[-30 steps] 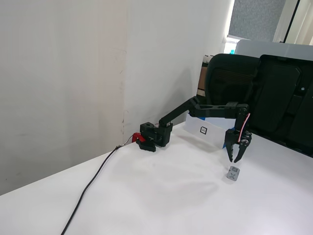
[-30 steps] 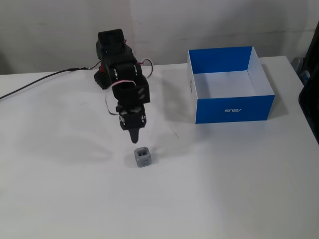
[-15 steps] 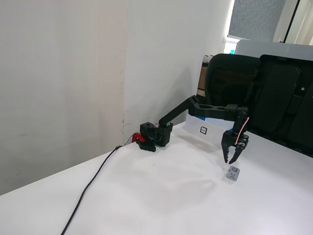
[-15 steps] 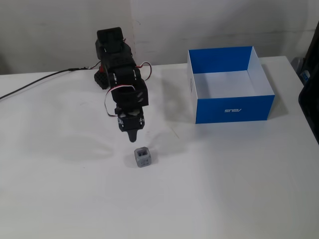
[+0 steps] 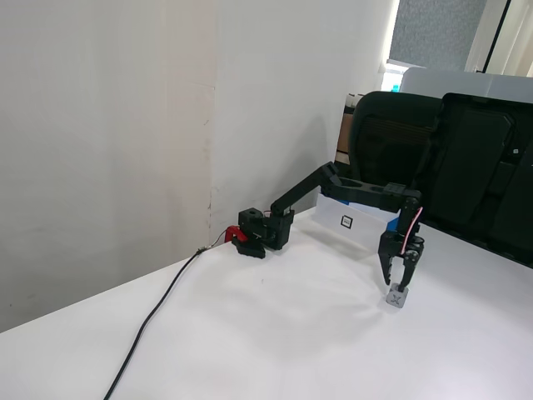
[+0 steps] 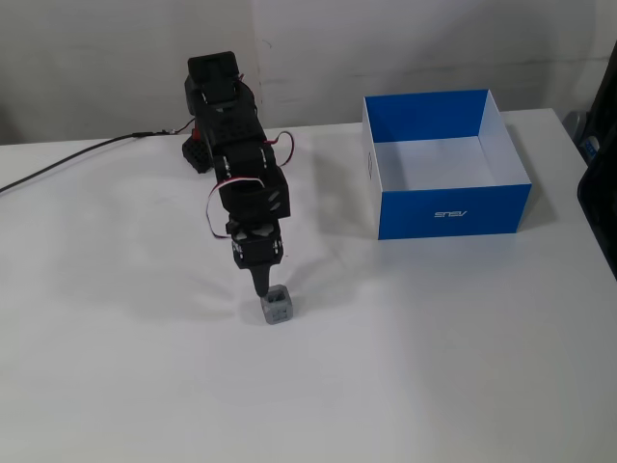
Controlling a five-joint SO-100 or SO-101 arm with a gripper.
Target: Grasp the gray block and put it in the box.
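Note:
The gray block (image 5: 396, 298) (image 6: 277, 309) is a tiny light-gray cube resting on the white table, down-left of the box in a fixed view. My gripper (image 5: 397, 286) (image 6: 263, 289) points down right over it, fingertips at its top edge. The jaws look slightly open, with nothing lifted. The box (image 6: 453, 212) has blue walls and a white inside and holds nothing. In a fixed view only the white front of the box (image 5: 360, 225), with its small black marker, shows behind the arm.
The arm's base (image 6: 214, 92) (image 5: 265, 229) stands at the table's back near the wall, with a black cable (image 6: 67, 164) (image 5: 154, 321) trailing off. A black office chair (image 5: 400, 137) and a dark panel (image 5: 487, 183) stand past the table's far edge.
The gripper has come down and forward from about a block's width above and behind the block to right on top of it. The block and the box have not moved.

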